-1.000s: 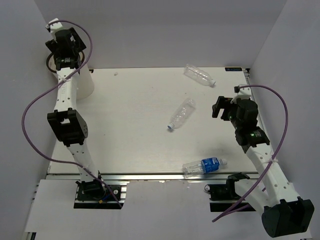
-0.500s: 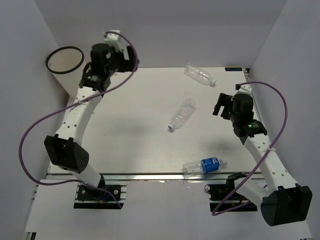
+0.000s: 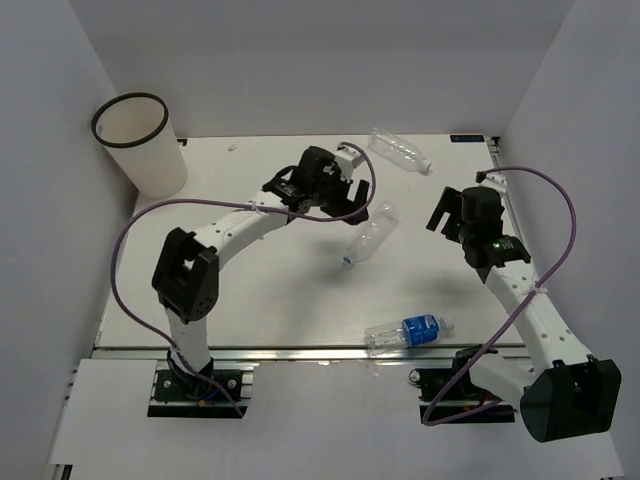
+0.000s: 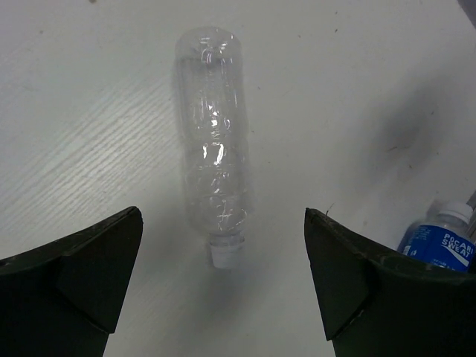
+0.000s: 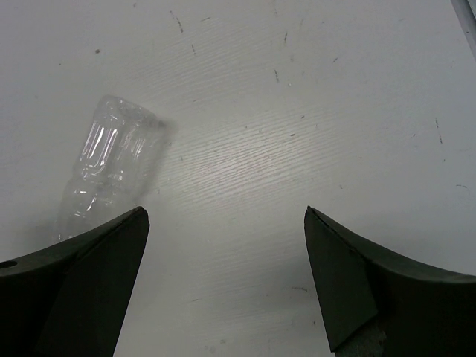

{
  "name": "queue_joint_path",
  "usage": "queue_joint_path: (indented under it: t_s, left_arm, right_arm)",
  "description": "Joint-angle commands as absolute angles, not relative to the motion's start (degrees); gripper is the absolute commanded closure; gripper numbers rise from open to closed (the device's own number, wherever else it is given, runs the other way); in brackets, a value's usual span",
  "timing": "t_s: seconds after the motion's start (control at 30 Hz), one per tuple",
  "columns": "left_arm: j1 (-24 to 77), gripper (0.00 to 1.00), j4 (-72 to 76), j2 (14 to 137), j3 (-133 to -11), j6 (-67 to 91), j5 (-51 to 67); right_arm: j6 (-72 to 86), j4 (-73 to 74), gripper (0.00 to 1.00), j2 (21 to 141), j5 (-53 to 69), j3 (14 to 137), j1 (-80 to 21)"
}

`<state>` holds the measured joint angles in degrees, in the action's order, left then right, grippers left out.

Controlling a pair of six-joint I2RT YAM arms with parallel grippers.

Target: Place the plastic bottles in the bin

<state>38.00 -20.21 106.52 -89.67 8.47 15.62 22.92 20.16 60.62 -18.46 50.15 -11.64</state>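
Clear bottle (image 4: 213, 175) lies on tabletop (image 4: 372, 89) just under the left end effector (image 4: 221, 219), jaws wide and empty, its long axis running between them, cap nearest; right end effector (image 3: 445, 215), also open and empty, sits farther off.

From my screen the worktop (image 3: 250, 290) was white, with a faint diagonal grain and a few small dark scuffs. Three bottles lay on their sides on it, well apart from one another. The far bottle (image 3: 398, 150), clear, lay by the far edge right of centre, its cap toward the right. The middle bottle (image 3: 368, 238), also clear, pointed its cap toward the near left. The blue-label bottle (image 3: 405, 333) lay just inside the near edge, cap to the right. The bin (image 3: 140, 150) stood upright at the far left corner; I could not tell whether its base sat wholly on the worktop.
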Motion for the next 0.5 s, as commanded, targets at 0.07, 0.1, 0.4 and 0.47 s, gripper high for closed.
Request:
queue_joint_path:
  t_s: [0.07,0.1,0.4,0.47]
  left_arm:
    - [43.1,0.02,-24.6,115.6,-97.1,7.9,12.9]
    - [43.5,0.02,-25.8,118.9,-98.4,8.2,11.9]
    - [43.9,0.18,-31.7,129.5,-107.9,6.9,9.3]
    - [43.9,0.49,-31.5,128.2,-108.2,7.1,6.3]
  right_arm:
    - [24.2,20.7,0.11,59.9,-18.0,52.6,-11.3]
    - [24.1,20.7,0.11,59.7,-18.0,52.4,-11.2]
    - [23.4,20.7,0.11,59.0,-18.3,50.0,-10.9]
    - [23.4,20.7,0.11,59.2,-18.0,50.2,-10.9]
